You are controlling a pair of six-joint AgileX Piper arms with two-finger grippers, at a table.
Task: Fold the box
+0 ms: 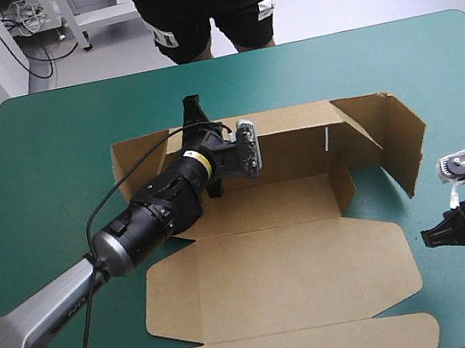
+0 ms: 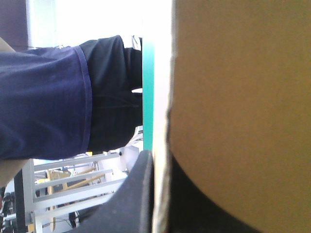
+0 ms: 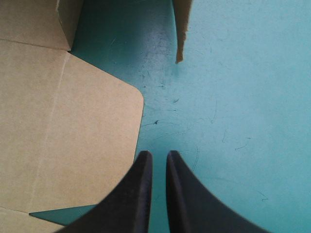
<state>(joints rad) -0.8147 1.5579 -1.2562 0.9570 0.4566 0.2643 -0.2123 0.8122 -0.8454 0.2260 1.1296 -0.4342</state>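
- Two claws, one job each: the left claw [image 1: 194, 107] is clenched on the box [image 1: 283, 203], and the right claw [image 1: 430, 236] is pressed together on nothing.
- The left claw pinches the top edge of the far wall [image 1: 297, 131], one black finger on each side of the board. It looks to be holding that wall upright so it doesn't flop back while the sides get tucked.
- The right claw is parked low near the right edge of the bench [image 1: 38, 145], tips aimed at the box. My guess is it's waiting clear of the raised right flap [image 1: 402, 139].
- The box sits mid-bench, reaching to the near edge. The far wall and side flaps are up, and the lid panel [image 1: 279, 285] lies flat toward the near edge.
- Relative to the claws: the board is between the left claw's fingers. The lid panel's rounded corner lies just beside and ahead of the right claw, not touching, with bare bench under the tips.
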